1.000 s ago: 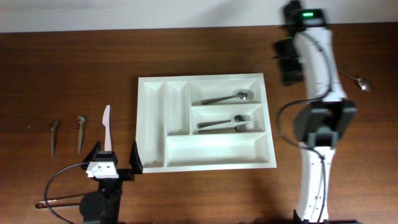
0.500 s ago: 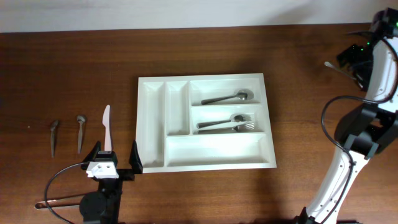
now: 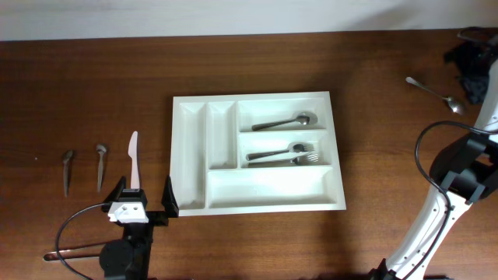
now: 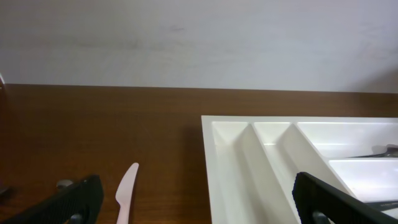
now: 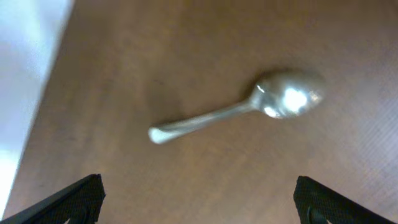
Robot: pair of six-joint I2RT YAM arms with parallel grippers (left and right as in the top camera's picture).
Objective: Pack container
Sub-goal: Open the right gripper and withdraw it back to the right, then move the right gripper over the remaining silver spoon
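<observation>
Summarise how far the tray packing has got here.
Done: a packed spoon and two forks lie in the container's wide compartments; its other three compartments are bare. In hand: nothing; the open right end effector hovers over a loose spoon at the table's far right. Left: that loose spoon, the white knife and two small utensils left of the container, near the open left end effector.

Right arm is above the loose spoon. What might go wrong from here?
The spoon lies flat on bare wood; the open right gripper may skid it away rather than pinch its thin handle.
It lies well apart from the container, so a weak grip could drop it during the carry.
The open left gripper hovers well above the table near the container's left wall and the white knife; lowering it could nudge either.
</observation>
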